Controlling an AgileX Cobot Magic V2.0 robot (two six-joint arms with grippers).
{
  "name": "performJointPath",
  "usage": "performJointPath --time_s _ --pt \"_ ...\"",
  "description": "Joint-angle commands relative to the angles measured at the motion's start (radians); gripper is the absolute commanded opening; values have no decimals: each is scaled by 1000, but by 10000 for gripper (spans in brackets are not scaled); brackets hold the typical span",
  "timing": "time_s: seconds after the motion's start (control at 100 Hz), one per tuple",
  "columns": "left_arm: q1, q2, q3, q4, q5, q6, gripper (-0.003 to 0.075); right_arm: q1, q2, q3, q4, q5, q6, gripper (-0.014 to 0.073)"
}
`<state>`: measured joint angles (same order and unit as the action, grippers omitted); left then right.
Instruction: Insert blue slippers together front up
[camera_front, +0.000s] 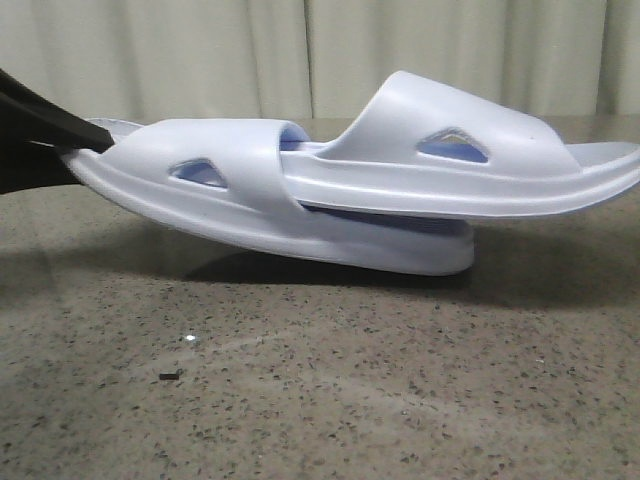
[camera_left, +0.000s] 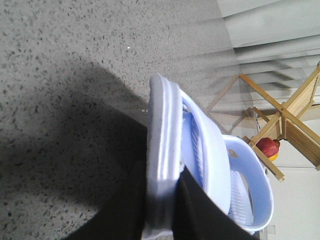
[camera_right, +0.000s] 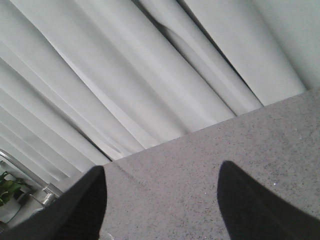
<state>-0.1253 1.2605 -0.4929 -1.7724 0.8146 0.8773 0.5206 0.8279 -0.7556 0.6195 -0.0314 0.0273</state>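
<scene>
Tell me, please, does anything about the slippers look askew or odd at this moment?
Yes. The lower slipper is tilted: the left gripper pinches its raised end, and only its other end touches the table. The upper slipper is pushed through its strap and lies across it. The right gripper is open over bare table.

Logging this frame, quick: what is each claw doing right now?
Left claw: closed on the toe of one pale blue moulded foam slipper.
Right claw: open, holding nothing.
</scene>
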Motion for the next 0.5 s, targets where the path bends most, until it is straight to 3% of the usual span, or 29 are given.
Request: performJointPath --time_s 0.0,0.35,0.49 --pt "-7 -16 -29 -89 52 12 16 -6 -13 -34 -16 -54 -18 415" --pt "-7 -14 -25 -37 47 39 30 -6 -13 -34 -16 -54 -18 415" --pt "-7 -14 -25 -19 47 39 179 -6 -13 -34 -16 -54 -18 415"
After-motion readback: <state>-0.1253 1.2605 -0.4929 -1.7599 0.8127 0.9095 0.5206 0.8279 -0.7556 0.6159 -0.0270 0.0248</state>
